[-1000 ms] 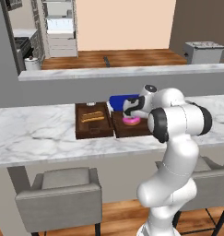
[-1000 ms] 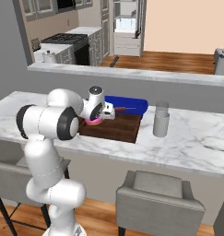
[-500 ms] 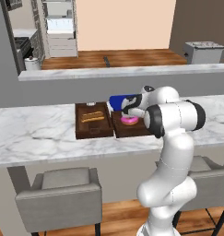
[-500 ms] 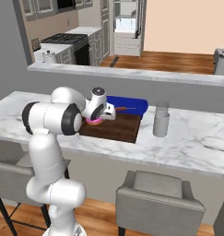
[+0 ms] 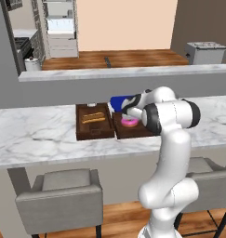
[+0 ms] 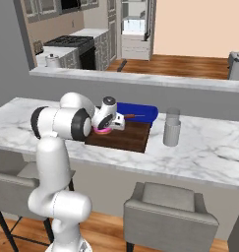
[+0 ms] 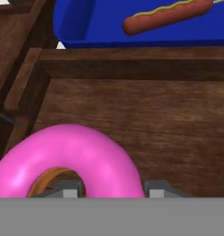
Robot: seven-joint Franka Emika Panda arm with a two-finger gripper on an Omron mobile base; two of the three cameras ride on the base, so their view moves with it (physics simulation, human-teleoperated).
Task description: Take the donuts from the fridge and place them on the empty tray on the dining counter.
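Hidden and cut-off items, dining counter scene

Pink donut (image 7: 67, 159): lower part cut off at the bottom of the hand view; in the left base view slightly covered by the arm. Gripper (image 7: 111, 189): finger tips barely rise into the hand view, on either side of the donut's ring; contact with the ring too hidden to tell. Wooden tray (image 6: 133, 135): near-left part hidden behind the arm. Blue tray (image 7: 109, 23): cropped by the hand view's top edge. Fridge (image 6: 135, 29): interior too small to make out.
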